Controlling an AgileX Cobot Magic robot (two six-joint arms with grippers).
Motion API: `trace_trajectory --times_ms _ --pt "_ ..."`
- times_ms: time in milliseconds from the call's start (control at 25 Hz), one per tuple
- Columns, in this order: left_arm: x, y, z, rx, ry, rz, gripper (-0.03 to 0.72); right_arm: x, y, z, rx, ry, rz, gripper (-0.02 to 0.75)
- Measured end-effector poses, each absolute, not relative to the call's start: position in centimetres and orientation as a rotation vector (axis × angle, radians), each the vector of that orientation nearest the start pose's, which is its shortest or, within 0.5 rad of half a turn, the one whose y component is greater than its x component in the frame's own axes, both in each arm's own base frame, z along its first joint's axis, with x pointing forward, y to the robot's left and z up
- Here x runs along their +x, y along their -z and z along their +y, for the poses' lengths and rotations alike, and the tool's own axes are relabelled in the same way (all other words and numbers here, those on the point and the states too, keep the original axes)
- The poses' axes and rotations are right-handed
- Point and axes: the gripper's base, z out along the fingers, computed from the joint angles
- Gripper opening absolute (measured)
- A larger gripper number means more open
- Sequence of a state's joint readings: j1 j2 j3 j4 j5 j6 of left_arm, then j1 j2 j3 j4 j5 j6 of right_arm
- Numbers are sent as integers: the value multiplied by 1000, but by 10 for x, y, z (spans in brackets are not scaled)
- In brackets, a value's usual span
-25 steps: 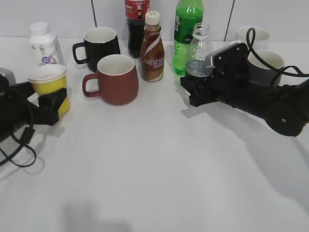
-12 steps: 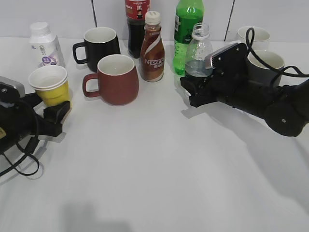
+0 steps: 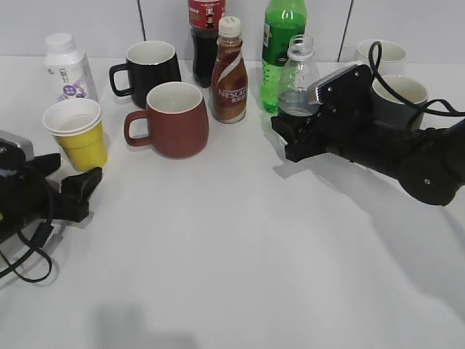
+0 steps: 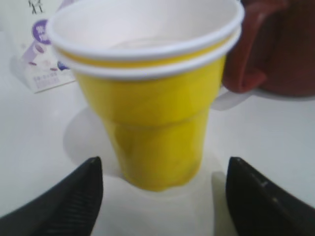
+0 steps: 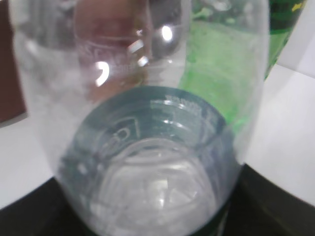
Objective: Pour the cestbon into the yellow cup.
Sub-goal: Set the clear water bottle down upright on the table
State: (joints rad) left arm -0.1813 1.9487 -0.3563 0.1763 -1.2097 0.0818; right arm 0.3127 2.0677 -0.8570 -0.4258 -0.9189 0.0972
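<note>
The yellow cup (image 3: 78, 135) stands upright on the white table at the left; in the left wrist view it (image 4: 156, 113) fills the middle and shows a double white rim. My left gripper (image 3: 71, 178) is open and empty, just in front of the cup, with a finger (image 4: 74, 201) on each side and clear of it. The cestbon (image 3: 298, 83), clear with a dark green band and no cap, stands upright right of centre. My right gripper (image 3: 294, 137) is shut on its lower part. The bottle (image 5: 147, 123) fills the right wrist view, with my gripper (image 5: 152, 219) at its base.
A reddish-brown mug (image 3: 174, 120) stands right of the cup, a black mug (image 3: 150, 69) behind it, and a white milk bottle (image 3: 67, 69) at the far left. A Nescafe bottle (image 3: 229, 73), a cola bottle (image 3: 205, 33) and a green bottle (image 3: 282, 43) line the back. A white mug (image 3: 381, 52) and a grey mug (image 3: 398, 93) stand behind the right arm.
My left gripper has stayed open by the yellow cup and moved down a little. The cup stands alone. The right gripper and bottle have stayed put.
</note>
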Motion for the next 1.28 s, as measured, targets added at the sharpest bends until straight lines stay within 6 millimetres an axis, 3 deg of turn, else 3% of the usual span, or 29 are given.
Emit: trace_trajectory --times_ms 320,520,880,1280 --pt "241 -101 -59 407 176 1837 609 352 -115 145 -666 -402 1699 459" --pt "227 -116 -56 343 215 1817 608 352 -115 145 -666 -402 1700 461" --pt "215 -141 -58 318 299 1778 592 346 -108 144 -617 -463 1771 597" --pt "200 -176 -59 295 385 1769 592 333 -106 137 -580 -461 1903 607"
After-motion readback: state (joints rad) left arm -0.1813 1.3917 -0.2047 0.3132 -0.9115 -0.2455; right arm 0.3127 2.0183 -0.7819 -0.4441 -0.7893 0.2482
